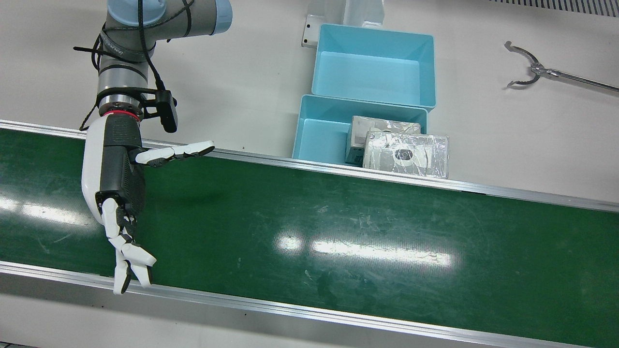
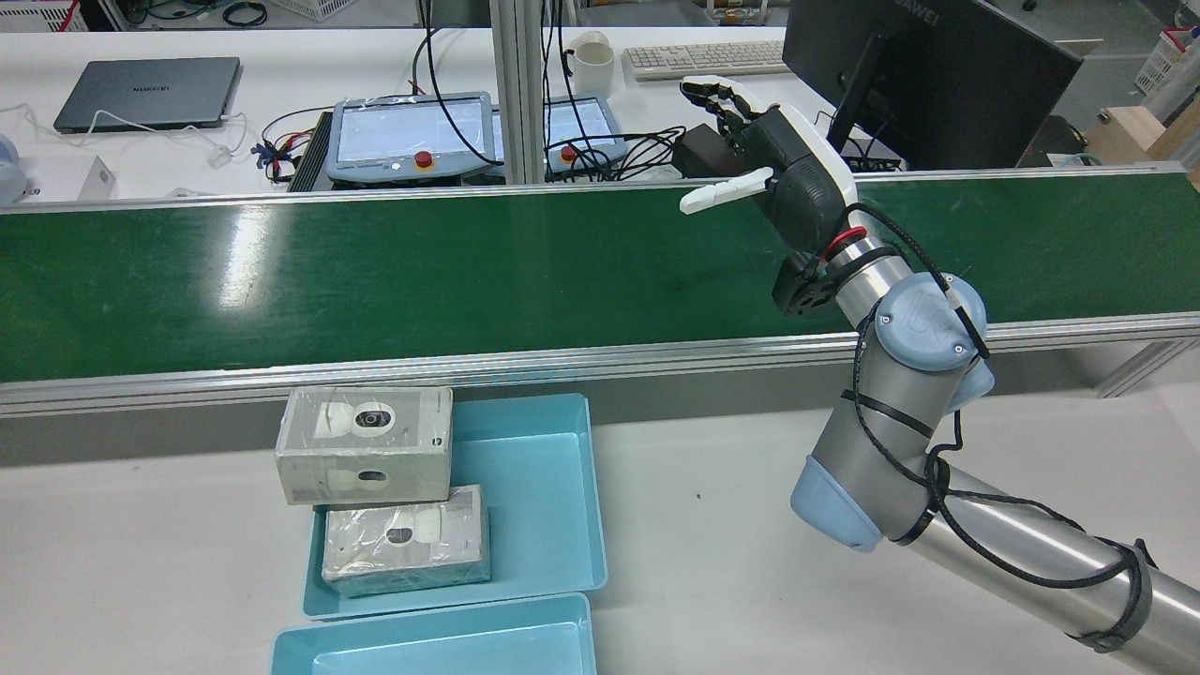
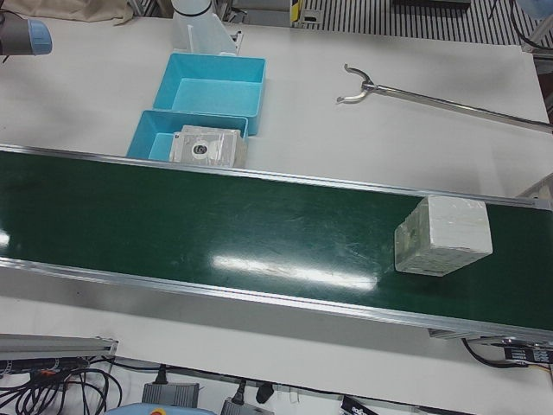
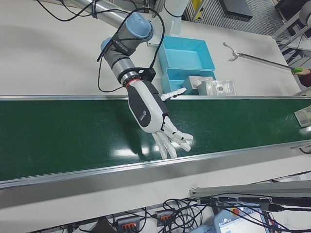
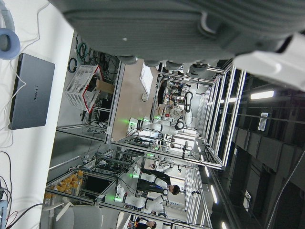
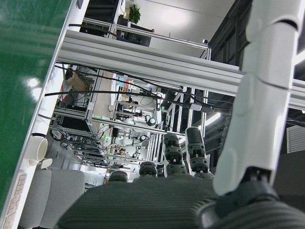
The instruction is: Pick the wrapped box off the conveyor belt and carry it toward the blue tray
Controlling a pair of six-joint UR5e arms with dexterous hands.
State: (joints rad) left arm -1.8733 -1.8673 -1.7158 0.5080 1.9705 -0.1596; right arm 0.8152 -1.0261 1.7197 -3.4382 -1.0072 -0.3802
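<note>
Hovering open-fingered and empty over the conveyor belt (image 1: 338,227), your right hand (image 1: 118,193) has the wrapped box (image 3: 443,235) well apart down-belt, past the blue tray (image 1: 314,130), nearer the left arm's side.

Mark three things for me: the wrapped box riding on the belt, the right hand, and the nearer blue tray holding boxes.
wrapped box (image 3: 443,235): left-front view, on its top face.
right hand (image 1: 117,186): front view, on the dark palm, fingers spread.
blue tray (image 2: 548,487): rear view, on its bare floor beside the boxes.
</note>
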